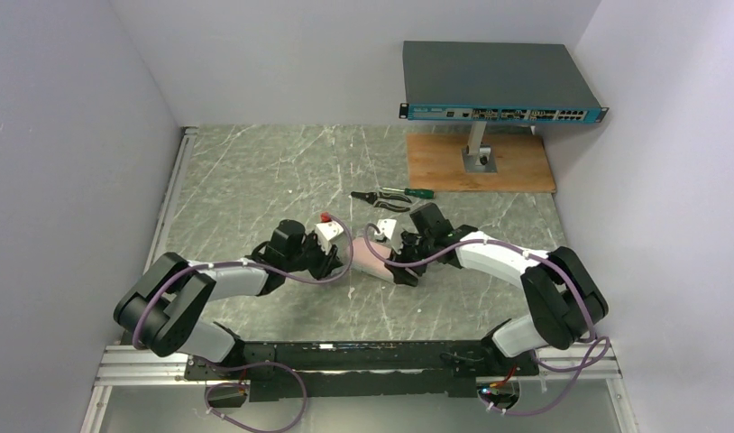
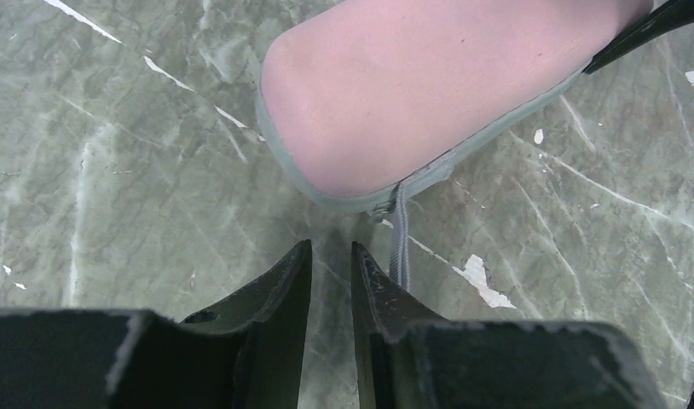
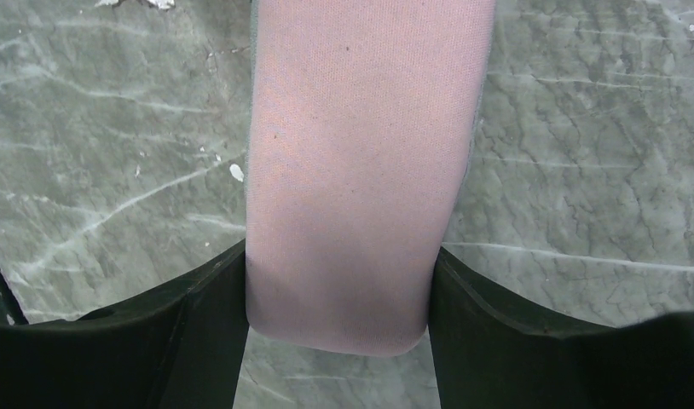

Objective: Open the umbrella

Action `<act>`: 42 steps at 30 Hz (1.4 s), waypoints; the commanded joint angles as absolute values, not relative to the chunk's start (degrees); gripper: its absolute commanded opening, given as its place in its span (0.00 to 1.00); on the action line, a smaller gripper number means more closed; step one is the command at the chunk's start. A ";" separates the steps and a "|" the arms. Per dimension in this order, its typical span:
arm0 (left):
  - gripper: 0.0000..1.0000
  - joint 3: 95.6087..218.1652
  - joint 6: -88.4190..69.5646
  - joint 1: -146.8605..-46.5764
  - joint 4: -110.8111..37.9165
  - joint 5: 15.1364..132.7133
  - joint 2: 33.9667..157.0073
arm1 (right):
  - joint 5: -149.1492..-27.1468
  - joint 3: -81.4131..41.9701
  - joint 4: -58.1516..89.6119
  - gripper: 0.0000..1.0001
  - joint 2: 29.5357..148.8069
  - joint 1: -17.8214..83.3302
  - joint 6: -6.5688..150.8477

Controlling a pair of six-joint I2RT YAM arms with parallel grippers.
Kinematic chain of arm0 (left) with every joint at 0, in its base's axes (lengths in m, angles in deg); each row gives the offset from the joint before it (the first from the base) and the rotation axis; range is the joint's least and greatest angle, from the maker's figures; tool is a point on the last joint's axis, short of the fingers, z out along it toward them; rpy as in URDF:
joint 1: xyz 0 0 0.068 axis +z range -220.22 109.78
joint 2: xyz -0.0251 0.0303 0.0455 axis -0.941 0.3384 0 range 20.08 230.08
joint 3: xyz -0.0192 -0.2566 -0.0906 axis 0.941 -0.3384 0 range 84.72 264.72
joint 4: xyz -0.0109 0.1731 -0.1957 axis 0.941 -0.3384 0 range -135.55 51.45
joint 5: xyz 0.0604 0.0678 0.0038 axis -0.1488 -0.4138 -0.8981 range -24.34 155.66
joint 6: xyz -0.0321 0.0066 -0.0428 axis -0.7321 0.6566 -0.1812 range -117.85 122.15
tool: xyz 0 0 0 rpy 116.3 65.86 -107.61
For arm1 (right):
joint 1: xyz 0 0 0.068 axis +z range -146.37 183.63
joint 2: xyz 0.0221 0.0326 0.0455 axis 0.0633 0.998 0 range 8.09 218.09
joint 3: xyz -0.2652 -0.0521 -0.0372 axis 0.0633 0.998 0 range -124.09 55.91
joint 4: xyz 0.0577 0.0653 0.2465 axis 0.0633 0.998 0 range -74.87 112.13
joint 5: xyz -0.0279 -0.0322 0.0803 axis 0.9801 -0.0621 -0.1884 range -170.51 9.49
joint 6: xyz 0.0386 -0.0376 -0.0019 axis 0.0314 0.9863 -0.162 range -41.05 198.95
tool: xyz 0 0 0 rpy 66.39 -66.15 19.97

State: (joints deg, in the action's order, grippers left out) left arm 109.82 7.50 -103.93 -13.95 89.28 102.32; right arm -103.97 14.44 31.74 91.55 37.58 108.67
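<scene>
**Right claw pinching the cased umbrella, left claw barely apart at the zip pull**

Your right claw (image 3: 339, 256) is clamped on the umbrella (image 3: 361, 128). One finger presses each side of the pink bundle near its rounded end, and the rest runs straight away from the claw. Your left claw (image 2: 332, 247) is only slightly spread, a narrow gap with nothing in it. The grey zip pull (image 2: 401, 243) lies just beside one fingertip, outside the gap. The bundle's other rounded end, edged in grey trim (image 2: 284, 162), sits just ahead of the tips without touching them. The marbled surface (image 2: 113, 170) lies below both claws. Hand tools (image 1: 390, 196) lie beyond the claws, well apart.

Risks, as I judge them:
- The umbrella looks folded and zipped inside a cover, so the zip probably goes first.
- Close the left claw where it is and you pinch air, because the pull is off to the side.
- The pull is thin and looks floppy, so it may slip out of a shallow grip.
- Tugging it could drag the soft bundle through the right claw, or swing it around that single pinch.
- Squeezing harder on the right could trap the fabric against what's inside.

Hidden or unclear:
- No shaft, handle or ribs show anywhere.
- The zip's full run is cut off by the frame.
- From above, arms and cables cover most of the bundle.
- You can't tell whether the bundle rests on the surface or hangs just off it.
</scene>
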 commanded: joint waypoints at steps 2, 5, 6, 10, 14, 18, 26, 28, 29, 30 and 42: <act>0.30 110.16 8.35 -104.00 -11.64 88.95 102.68 | -105.69 16.31 39.97 0.00 91.46 35.44 115.66; 0.31 110.13 9.02 -105.53 -10.97 89.94 102.70 | -105.33 15.81 39.54 0.00 91.84 35.40 114.17; 0.32 110.21 9.33 -106.21 -10.97 90.52 102.76 | -105.57 15.57 39.69 0.00 92.21 35.44 113.72; 0.37 111.09 9.18 -108.09 -11.21 89.27 103.88 | -106.70 15.15 39.32 0.00 92.96 35.40 112.36; 0.37 111.65 7.88 -110.26 -10.29 88.80 105.58 | -107.10 14.79 39.68 0.00 93.02 35.44 111.79; 0.36 111.79 6.99 -111.23 -8.78 87.19 106.61 | -107.70 15.03 39.86 0.00 92.30 35.42 112.64; 0.26 111.15 5.34 -111.21 -5.85 81.93 107.17 | -109.39 14.99 40.80 0.00 93.14 35.43 114.29; 0.18 110.92 5.22 -111.22 -5.16 80.56 107.22 | -109.62 15.33 40.95 0.00 92.69 35.46 114.97; 0.11 110.69 5.11 -111.04 -4.74 80.14 107.14 | -109.46 15.46 41.14 0.00 92.53 35.45 115.33; 0.02 110.59 4.95 -110.74 -4.55 80.20 106.84 | -109.21 15.55 41.29 0.00 92.44 35.48 115.46; 0.00 110.67 -0.65 -100.11 -10.46 83.23 103.79 | -106.75 17.27 44.21 0.00 91.23 32.44 121.34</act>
State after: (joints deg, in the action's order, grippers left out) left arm 110.24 1.09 -104.33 -9.73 86.31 106.47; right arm -109.39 14.44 34.60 91.59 34.02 115.99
